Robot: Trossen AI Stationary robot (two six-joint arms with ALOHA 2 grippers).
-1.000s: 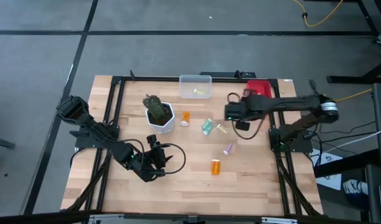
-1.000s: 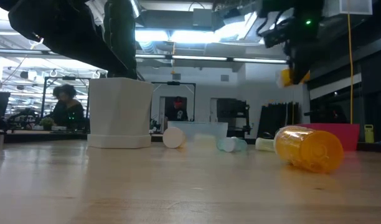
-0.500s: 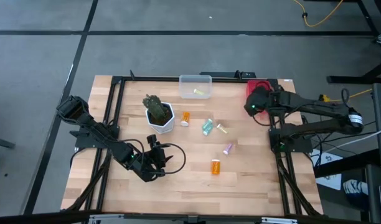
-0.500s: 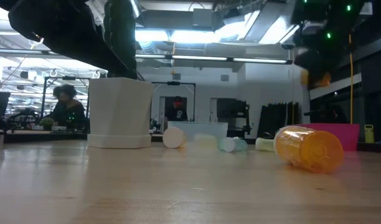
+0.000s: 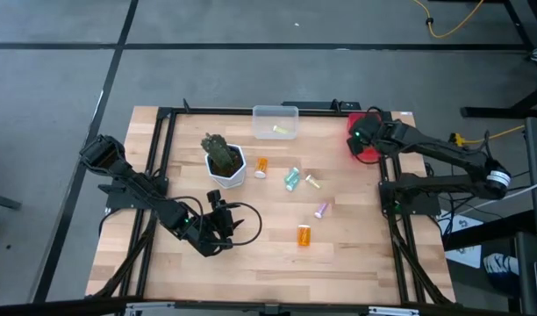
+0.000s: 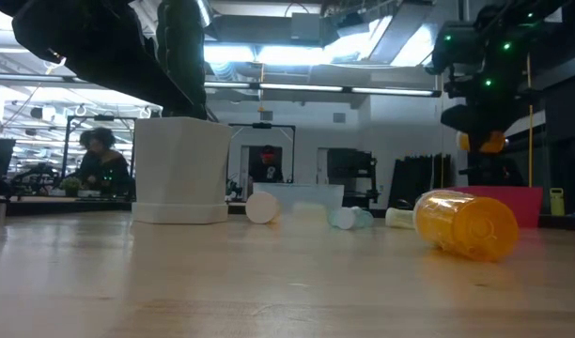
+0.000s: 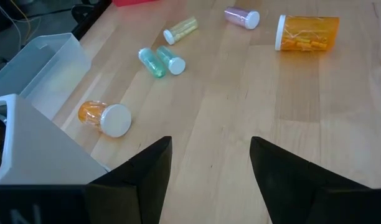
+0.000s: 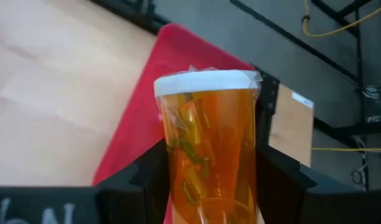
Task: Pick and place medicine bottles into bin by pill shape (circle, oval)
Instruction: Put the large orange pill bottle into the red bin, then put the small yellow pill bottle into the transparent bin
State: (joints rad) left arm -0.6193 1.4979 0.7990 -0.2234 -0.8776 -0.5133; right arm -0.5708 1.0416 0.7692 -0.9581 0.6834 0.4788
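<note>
My right gripper (image 5: 362,138) hangs over the red bin (image 5: 363,119) at the table's far right corner, shut on an orange bottle (image 8: 209,143) with a white cap. In the low view that bottle (image 6: 482,141) shows under the dark gripper. Six more bottles lie on their sides on the wood: orange (image 5: 261,166), two teal (image 5: 291,178), yellowish (image 5: 311,182), pink (image 5: 321,210) and a larger orange one (image 5: 304,234). My left gripper (image 5: 218,226) waits open at the near left, nothing between its fingers (image 7: 147,180). My right gripper pinches the orange bottle's lower body (image 8: 206,193) between its two fingers, one on each side. The bottle lies along the fingers, its white cap (image 8: 206,81) pointing away from the wrist. The fingers slant downward. The bottle is lifted clear above the red bin (image 8: 147,106).
A clear bin (image 5: 276,122) at the far edge holds a pale bottle (image 5: 280,131). A white hexagonal pot with a plant (image 5: 225,162) stands left of the middle. Bare wood lies between the loose bottles and the near edge.
My right gripper has swung from above the table's middle toward the far right corner and now hangs over the red bin, a little lower. Its wrist has rolled on the way. The orange bottle has travelled with it, clear of the table.
</note>
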